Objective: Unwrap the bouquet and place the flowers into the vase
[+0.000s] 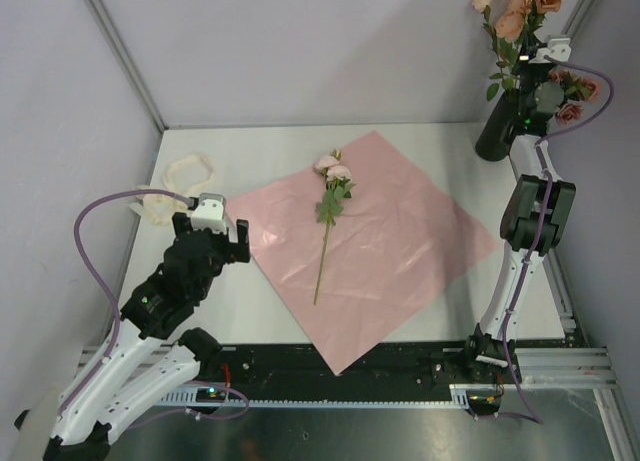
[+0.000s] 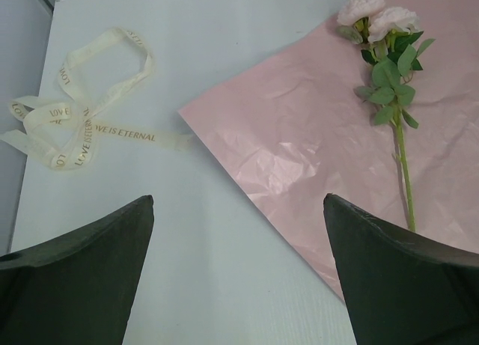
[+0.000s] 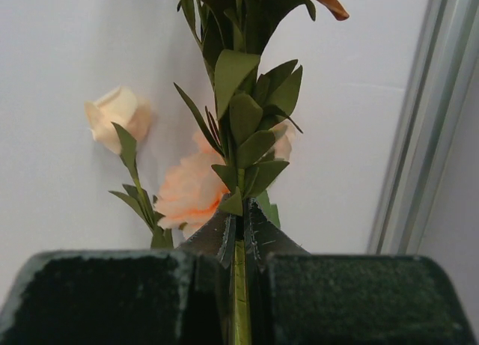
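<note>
White table (image 1: 250, 151) with pink paper sheet (image 1: 400, 241), cream ribbon (image 1: 185, 176) at left, black vase (image 1: 493, 139) far right

The top external view looks steeply down from above and behind the arm bases (image 1: 485, 353) over the whole surface (image 1: 250, 161). The left wrist view sits low behind the left pincer (image 2: 238, 210), facing forward across pink paper (image 2: 299, 150) and ribbon (image 2: 82, 120), both shared with the overhead. The right wrist view peers close past the right pincer (image 3: 239, 236) at the flowers (image 3: 239, 135) against the wall (image 3: 67, 53), the overhead's far right corner.
</note>
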